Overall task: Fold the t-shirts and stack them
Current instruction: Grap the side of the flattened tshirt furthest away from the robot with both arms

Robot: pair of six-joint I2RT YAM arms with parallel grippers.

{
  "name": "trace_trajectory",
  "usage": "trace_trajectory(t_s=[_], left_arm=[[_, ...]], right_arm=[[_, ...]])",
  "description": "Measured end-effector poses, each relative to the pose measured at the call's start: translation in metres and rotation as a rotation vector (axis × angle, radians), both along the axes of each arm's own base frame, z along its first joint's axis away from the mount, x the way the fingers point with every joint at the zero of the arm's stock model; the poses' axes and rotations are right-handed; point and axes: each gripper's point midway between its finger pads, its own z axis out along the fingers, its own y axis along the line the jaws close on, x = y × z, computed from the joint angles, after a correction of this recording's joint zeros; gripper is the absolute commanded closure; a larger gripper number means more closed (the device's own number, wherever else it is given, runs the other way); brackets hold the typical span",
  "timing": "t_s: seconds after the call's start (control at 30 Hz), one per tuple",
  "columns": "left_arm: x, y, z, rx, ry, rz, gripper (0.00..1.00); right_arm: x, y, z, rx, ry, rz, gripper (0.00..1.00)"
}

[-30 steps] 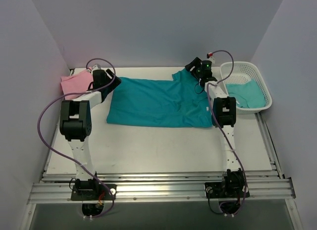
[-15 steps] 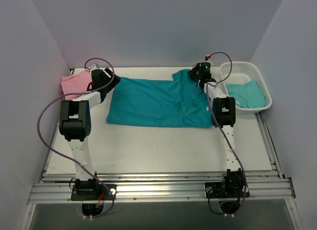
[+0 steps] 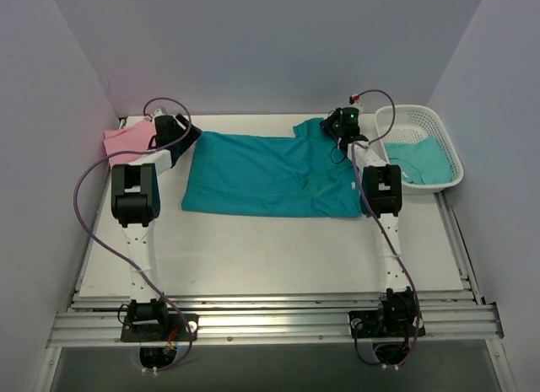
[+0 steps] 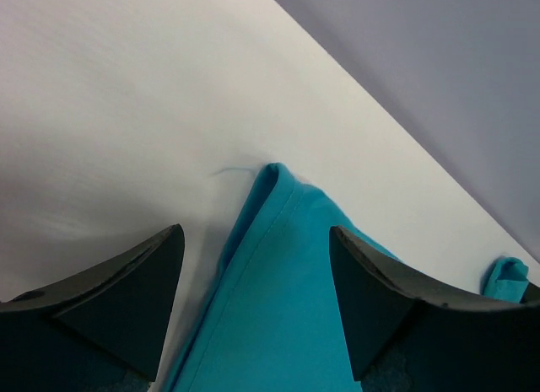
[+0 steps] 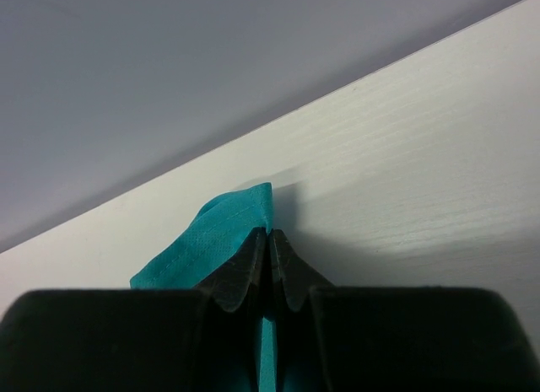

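- The teal t-shirt lies spread flat on the far half of the table. Its long axis runs left to right, parallel to the far edge.
- The right claw is clenched on a fold of the shirt's far-right sleeve, close to the table's far edge. The fabric peaks up just beyond the pinched tips.
- The left claw is spread wide and holds nothing. The shirt's far-left corner points out between its fingers, so the cloth lies directly under and ahead of it. We judge that it only needs to drop and close.
- Each arm is nearest its own end of the shirt.
- The pink t-shirt sits folded at the far-left corner of the table, just beside the left arm. A second teal t-shirt waits in the mesh basket at the right edge.
- Compared with a second ago, the right claw has gone from spread to shut on the sleeve. The left arm has swung its elbow inward, bringing its claw over the corner. The shirt itself has not shifted.
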Motion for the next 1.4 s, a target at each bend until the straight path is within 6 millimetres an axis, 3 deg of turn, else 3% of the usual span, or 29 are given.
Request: trace_trajectory(t_s=[0.2,0.47,0.7,0.87,1.0,1.03,1.1,1.4], left_arm=[[0.022,0.002,-0.002,-0.042,-0.016,-0.013,0.25],[0.024,-0.001,-0.003,-0.063,-0.015,-0.036,0.27],[0.038,-0.028,-0.003,-0.082,-0.035,-0.094,0.29],[0.035,-0.052,-0.008,-0.088,-0.011,-0.136,0.49],[0.033,-0.057,-0.014,-0.091,0.005,-0.148,0.65],[0.033,-0.057,-0.016,-0.093,0.010,-0.148,0.75],[0.031,-0.056,-0.019,-0.092,0.021,-0.143,0.83],[0.031,-0.053,-0.021,-0.090,0.040,-0.140,0.93]], right_arm=[[-0.003,0.000,0.000,0.000,-0.003,0.000,1.00],[-0.005,-0.005,0.000,0.002,-0.006,-0.005,1.00],[-0.005,-0.004,0.000,0.009,-0.012,-0.007,1.00],[-0.005,-0.005,0.000,0.010,-0.013,-0.007,1.00],[-0.005,-0.004,0.000,0.013,-0.016,-0.005,1.00],[-0.005,-0.004,0.000,0.015,-0.016,-0.004,1.00],[-0.005,-0.004,0.000,0.017,-0.018,-0.003,1.00],[-0.006,-0.004,0.002,0.019,-0.021,-0.003,1.00]])
